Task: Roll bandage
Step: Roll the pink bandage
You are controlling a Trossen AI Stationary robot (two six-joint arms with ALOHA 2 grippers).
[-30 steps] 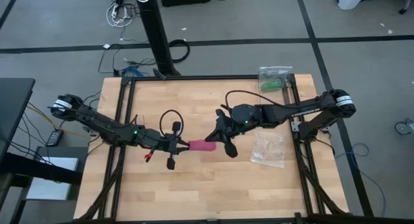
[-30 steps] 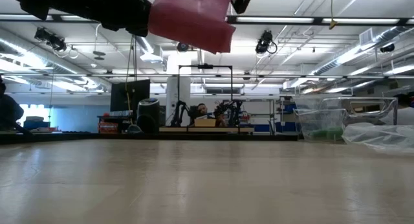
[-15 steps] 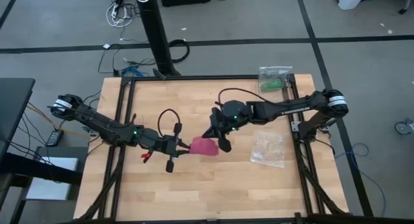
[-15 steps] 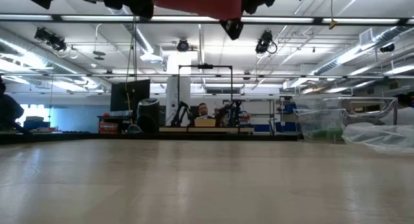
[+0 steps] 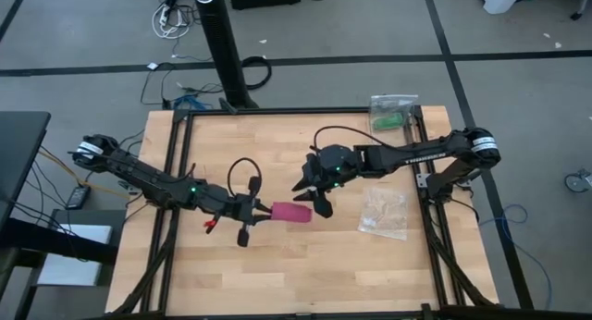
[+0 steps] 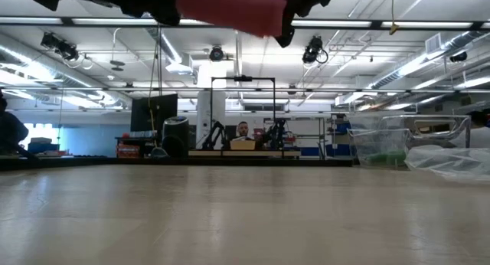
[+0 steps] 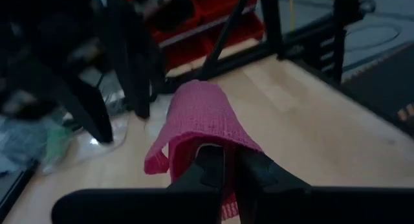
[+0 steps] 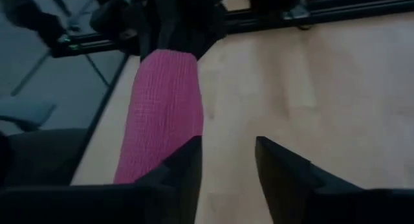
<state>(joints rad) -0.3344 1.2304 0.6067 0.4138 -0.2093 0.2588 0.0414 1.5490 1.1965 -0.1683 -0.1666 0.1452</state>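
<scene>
The magenta-pink bandage (image 5: 291, 213) hangs as a short strip above the table's middle. It shows at the top of the low view (image 6: 230, 8), clear of the tabletop. My left gripper (image 5: 262, 210) is shut on its left end. My right gripper (image 5: 313, 198) stands open at the bandage's right end. In the right wrist view the bandage (image 8: 162, 120) runs along the outer side of one finger (image 8: 187, 166), and nothing lies between the two fingers. My left gripper pinches the bandage's left end (image 7: 223, 146) between its two fingers, coming level from the table's left. The bandage arches over the fingertips in a fold (image 7: 200, 111) and reaches toward the right, lifted clear of the table. My right gripper: whether its finger touches the bandage I cannot tell.
A clear crinkly plastic bag (image 5: 384, 212) lies on the table right of my right gripper. A second bag holding a green roll (image 5: 393, 116) sits at the far right corner. Dark frame rails (image 5: 176, 172) run along the table's edges.
My right gripper carried the bandage's right end toward the left and far side, bunching the strip against my left gripper. It has since opened and let go. The bandage has stretched out again into a short strip held only by my left gripper.
</scene>
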